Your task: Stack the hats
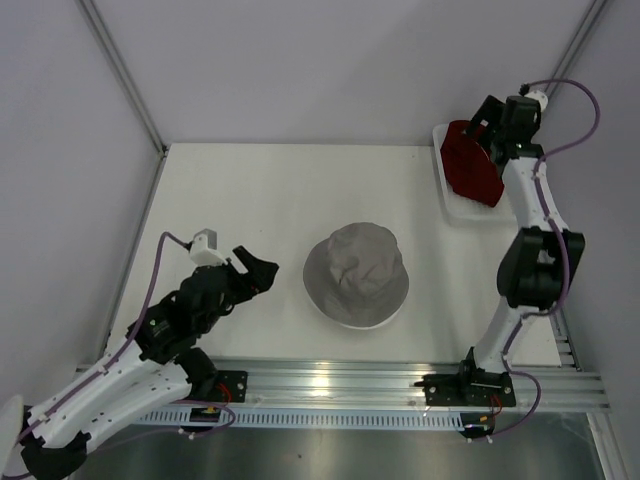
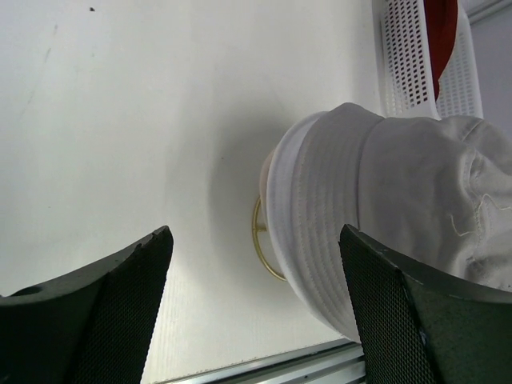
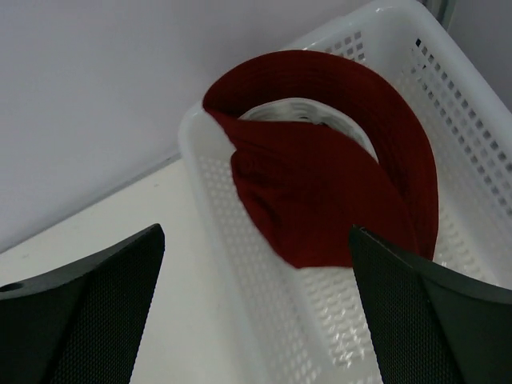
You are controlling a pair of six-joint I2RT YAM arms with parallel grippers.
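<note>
Risk, right tool (image 3: 256,232): the fingers may close on only one fold of the dark red hat (image 3: 320,184). It is floppy and lies crumpled, so it would then hang lopsided and land crooked on the pile. A deep reach could also catch the holes in the basket (image 3: 472,136) wall and drag the basket along.

Right tool state: jaws spread wide, nothing between them. It hovers over the basket, and I judge it clear of the fabric.

Dark red hat: inside the basket at the far right corner of the counter (image 1: 230,200), tilted, with its brim arching up toward the far wall.

Pile: the grey hat (image 1: 355,272) sits mid-counter on top, with a white hat (image 1: 352,322) showing as a brim under its near edge. In the left wrist view a gold ring (image 2: 258,232) peeks out below. A pale sliver there may be a beige hat, but the view is too tight to tell.

Second risk: pressing the red hat down hard could shift the pile off its support.

Left tool (image 2: 256,232): jaws wide, empty, beside the pile and not touching it.
</note>
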